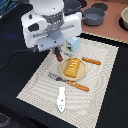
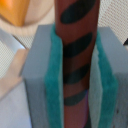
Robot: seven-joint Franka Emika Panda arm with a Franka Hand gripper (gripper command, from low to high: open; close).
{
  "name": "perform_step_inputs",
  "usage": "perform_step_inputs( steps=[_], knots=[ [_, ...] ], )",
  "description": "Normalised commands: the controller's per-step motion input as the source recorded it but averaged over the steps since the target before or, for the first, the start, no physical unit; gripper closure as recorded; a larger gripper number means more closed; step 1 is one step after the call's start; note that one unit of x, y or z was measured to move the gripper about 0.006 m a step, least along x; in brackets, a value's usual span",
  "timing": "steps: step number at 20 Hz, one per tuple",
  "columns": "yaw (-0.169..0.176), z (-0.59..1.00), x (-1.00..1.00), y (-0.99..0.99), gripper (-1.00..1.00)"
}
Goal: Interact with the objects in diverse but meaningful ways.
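Exterior view: the gripper [image 1: 56,48] hangs above the placemat [image 1: 30,85], near the ridged orange-yellow block [image 1: 72,67] on its plate [image 1: 63,73].

Wrist view: green pads [image 2: 52,80] pinch the brown striped sausage stick [image 2: 76,60] roughly level. Maintain grip; lower vertically before releasing.

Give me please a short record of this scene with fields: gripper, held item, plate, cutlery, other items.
gripper: gripper shut on the sausage stick, teal pads on both its sides
held item: reddish-brown stick with dark stripes
plate: tan plate on striped placemat, carrying the ridged orange-yellow block
cutlery: orange-handled fork beside the plate; another orange handle on the opposite side
other items: white bone-shaped piece; light blue block; grey pot
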Motion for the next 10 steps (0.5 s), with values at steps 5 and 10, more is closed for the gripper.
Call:
perform_step_inputs(
  steps=[5,10],
  knots=[
    [-0.091,0.49,0.94,-0.02,1.0],
    [-0.055,0.32,0.98,0.0,1.0]
  ],
)
